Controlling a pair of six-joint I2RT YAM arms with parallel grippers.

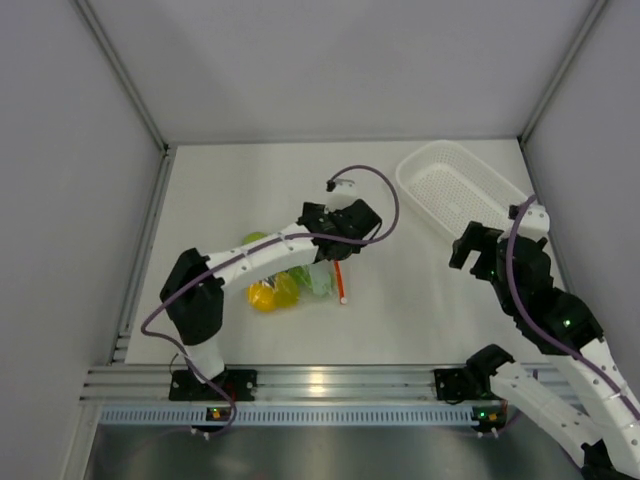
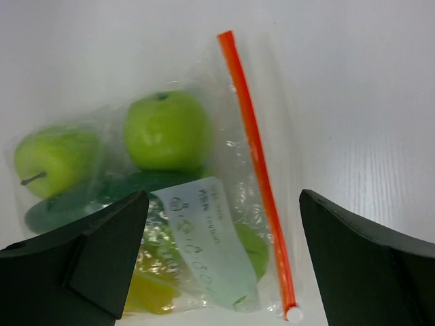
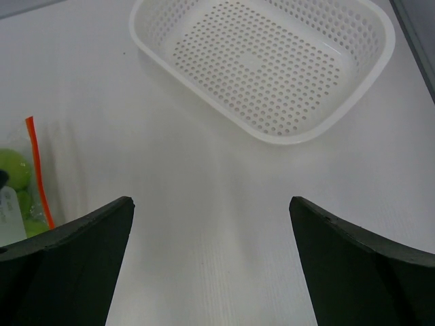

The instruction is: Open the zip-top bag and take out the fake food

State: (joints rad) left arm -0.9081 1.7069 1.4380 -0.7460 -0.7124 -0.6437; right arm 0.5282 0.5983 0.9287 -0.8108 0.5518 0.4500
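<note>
Hovering over the zip-top bag of fake food, the left hand stood released; the right hand gaped near the basket.

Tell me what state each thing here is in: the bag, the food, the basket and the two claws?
zip-top bag: lying flat, zip strip looks shut.
fake food: inside the bag.
white basket: upright, empty.
left gripper: open, over the bag, holding nothing.
right gripper: open, holding nothing.
</note>
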